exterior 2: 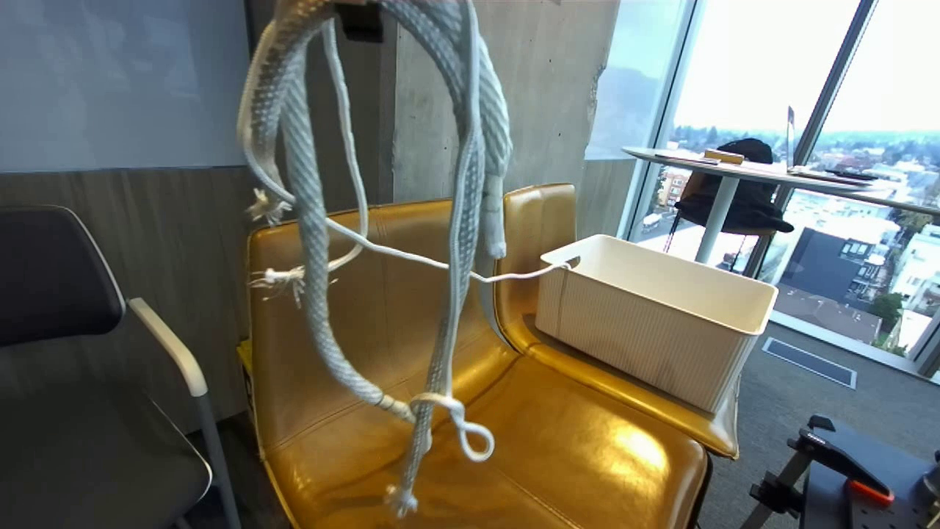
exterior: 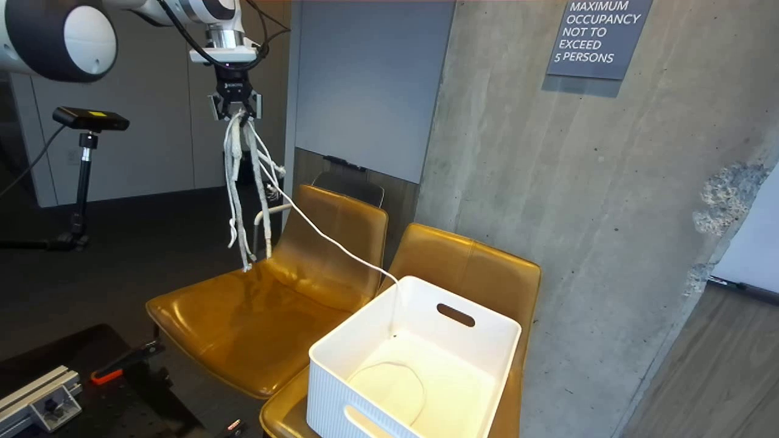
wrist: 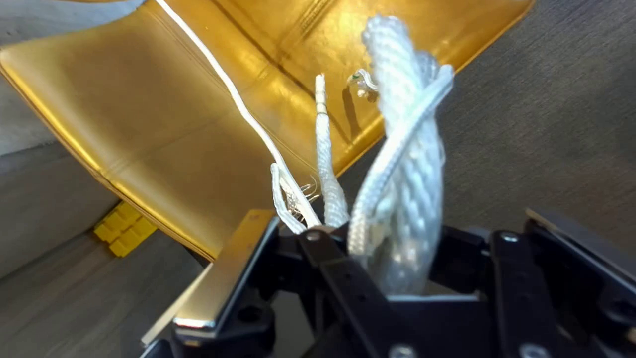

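My gripper (exterior: 239, 114) is shut on a bundle of white ropes (exterior: 236, 152), high above a tan leather chair (exterior: 261, 328). Thick braided lengths of the ropes (exterior 2: 312, 213) dangle in loops, some with frayed or taped ends. In the wrist view the ropes (wrist: 412, 199) pass between the fingers and hide the fingertips. From the bundle a thin white cord (exterior: 341, 247) slants down over the rim of a white ribbed bin (exterior: 341, 389), and a loop of it lies on the bin floor. The bin (exterior 2: 631, 338) rests on a second tan chair in both exterior views.
A camera on a stand (exterior: 91, 118) is beside the arm. A dark chair with an armrest (exterior 2: 59, 279) stands near the tan chairs. A black table corner bears an aluminium profile (exterior: 36, 398) and an orange-tipped tool (exterior: 109, 374). The concrete wall (exterior: 584, 243) rises behind.
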You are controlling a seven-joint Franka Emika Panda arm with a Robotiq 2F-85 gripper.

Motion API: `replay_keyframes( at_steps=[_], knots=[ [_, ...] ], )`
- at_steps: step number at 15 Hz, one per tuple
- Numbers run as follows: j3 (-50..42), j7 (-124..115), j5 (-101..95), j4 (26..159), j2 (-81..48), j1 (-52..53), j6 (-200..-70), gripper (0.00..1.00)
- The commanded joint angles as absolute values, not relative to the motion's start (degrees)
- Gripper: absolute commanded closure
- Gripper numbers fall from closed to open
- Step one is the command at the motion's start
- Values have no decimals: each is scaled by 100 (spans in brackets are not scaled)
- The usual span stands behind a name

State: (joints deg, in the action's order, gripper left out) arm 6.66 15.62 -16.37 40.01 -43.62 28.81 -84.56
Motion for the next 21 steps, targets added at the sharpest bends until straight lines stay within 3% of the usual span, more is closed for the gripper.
replay_keyframes(
  at_steps=[1, 8, 15, 16, 21],
  knots=[
    [717, 1537, -1668, 3308, -4807, 3375, -8275, 100],
    [550, 1544, -1533, 2761, -5168, 3720, -8120, 100],
    [181, 1627, -1523, 2192, -5072, 2892, -7508, 100],
    [152, 1569, -1512, 2691, -4767, 2736, -7700, 100],
    [10, 1620, -1540, 2722, -4710, 2198, -7647, 100]
  ],
)
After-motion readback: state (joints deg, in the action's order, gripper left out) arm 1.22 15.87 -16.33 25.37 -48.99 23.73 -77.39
